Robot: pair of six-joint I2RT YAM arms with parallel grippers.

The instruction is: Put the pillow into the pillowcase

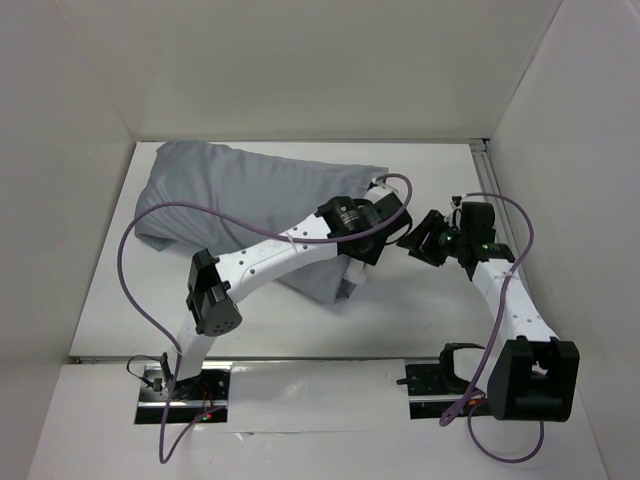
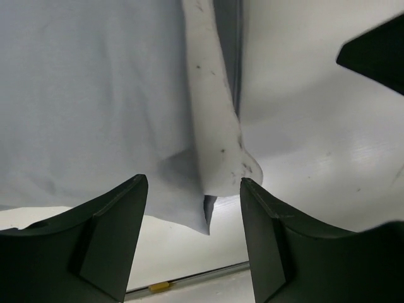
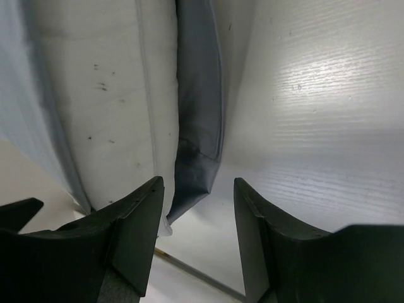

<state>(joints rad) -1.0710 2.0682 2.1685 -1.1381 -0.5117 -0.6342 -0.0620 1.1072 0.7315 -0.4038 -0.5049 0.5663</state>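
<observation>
Ok so the pillow is mostly inside the pillowcase already, imo. From the top cam it's one fat grey lump lying diagonal on the table, back-left toward the middle. Only a long white strip pokes out at the open end, and both wrist cams show it. In the right one the grey edge sits just beside the white.

Left claw is wide open w/ nothing in it, fingers either side of that white strip but not pinching. Right claw same deal: spread open, empty, over the grey edge and bare table. Both are near each other at the mouth.

Step in hand looks like finishing the tuck. How I'd do it:
- Right claw grabs only the grey edge, one layer, no white.
- Left pushes the strip in, or pins the lump so it doesn't slide.
- Pull the edge over the strip slowly, bc thin cloth prob slips out easily.

Main risk: pinching both fabrics together, then nothing shifts.
</observation>
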